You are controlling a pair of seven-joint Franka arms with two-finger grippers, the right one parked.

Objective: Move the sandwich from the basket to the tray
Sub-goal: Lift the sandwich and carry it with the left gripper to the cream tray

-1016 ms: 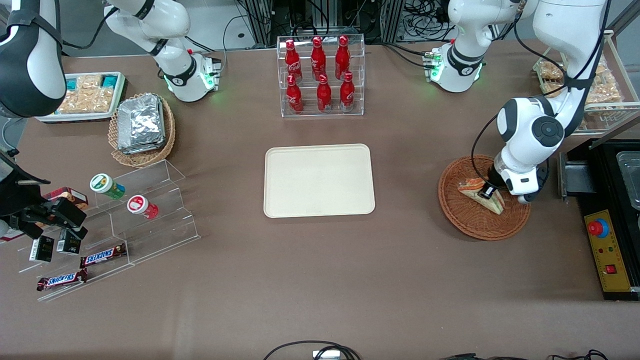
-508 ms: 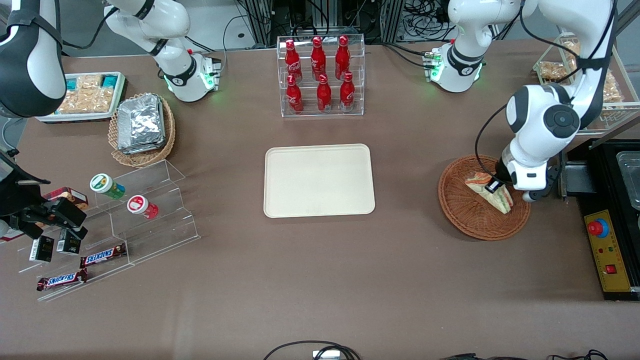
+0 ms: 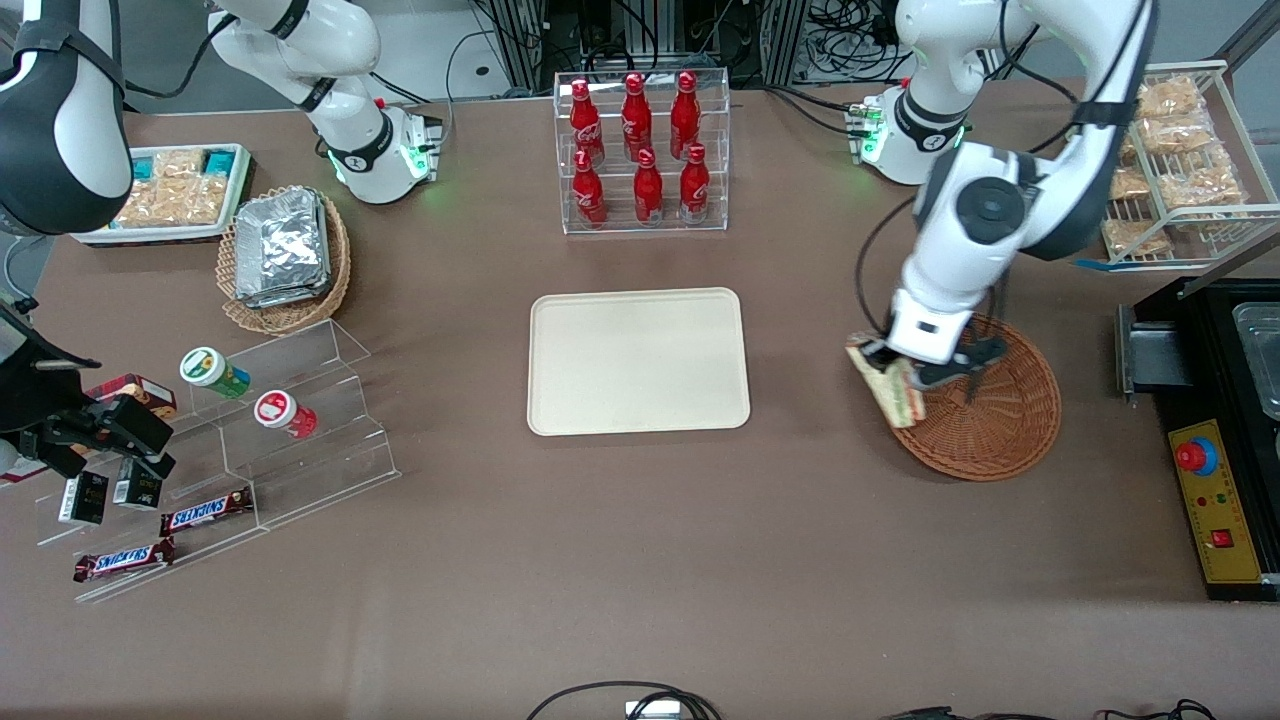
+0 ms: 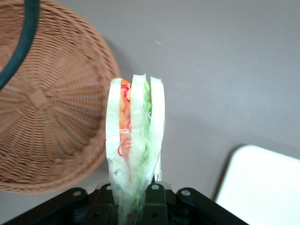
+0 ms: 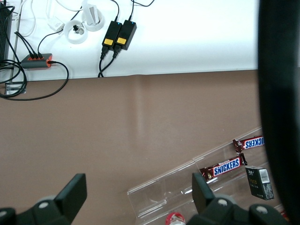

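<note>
Sandwich point(image 3: 893, 386): light, soft, film-wrapped, likely slippery and easy to crush; best pinched across the flat bread faces near the base, gently. Held upright, filling edge showing, lifted over the basket point(image 3: 990, 420) rim on the side toward the tray point(image 3: 638, 361), above bare table in the wrist view. Gripper point(image 3: 905, 372) clamped on the sandwich's lower end, narrow gap, bread squeezed between the fingers point(image 4: 154, 190); touching nothing else. Basket holds nothing now. Tray bare, well apart toward the table middle. Judged: carry phase, drop onto tray not yet done.
</note>
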